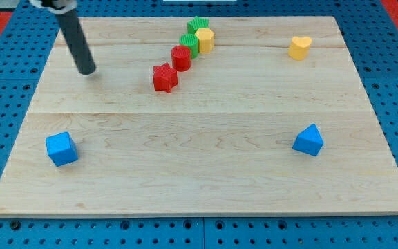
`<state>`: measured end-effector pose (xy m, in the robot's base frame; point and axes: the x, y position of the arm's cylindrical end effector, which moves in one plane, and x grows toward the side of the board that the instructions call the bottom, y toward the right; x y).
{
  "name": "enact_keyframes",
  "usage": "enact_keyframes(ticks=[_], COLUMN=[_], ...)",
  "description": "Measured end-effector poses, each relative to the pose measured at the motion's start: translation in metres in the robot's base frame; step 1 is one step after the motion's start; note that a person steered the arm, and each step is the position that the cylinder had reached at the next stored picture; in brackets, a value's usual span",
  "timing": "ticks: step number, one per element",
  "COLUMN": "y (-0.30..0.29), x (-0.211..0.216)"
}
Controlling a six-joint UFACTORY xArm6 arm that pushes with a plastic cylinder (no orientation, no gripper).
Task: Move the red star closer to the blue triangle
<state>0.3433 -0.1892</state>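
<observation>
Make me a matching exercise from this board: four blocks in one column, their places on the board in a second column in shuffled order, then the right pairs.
Blocks
1. red star
2. blue triangle
3. yellow heart
4. blue cube

Places
A. the view's lower left
B. the view's upper right
C. upper middle, nearest block to my tip
D. the view's lower right

Pairs: 1-C, 2-D, 3-B, 4-A

The rod (74,38) is cut off by the frame's top edge at upper left. Upper centre, the yellow block (205,40) partly hides the green star (197,26); the red cylinder (181,57) partly hides a second green block (191,44), shape indeterminate.
</observation>
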Motion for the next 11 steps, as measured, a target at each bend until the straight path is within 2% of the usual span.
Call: enact_keyframes(ticks=[2,6,7,8,10,11], y=[0.087,0.230,0.251,0.289,0.326,0.318], x=[0.005,0.055,0.069,0.071,0.078,0.051])
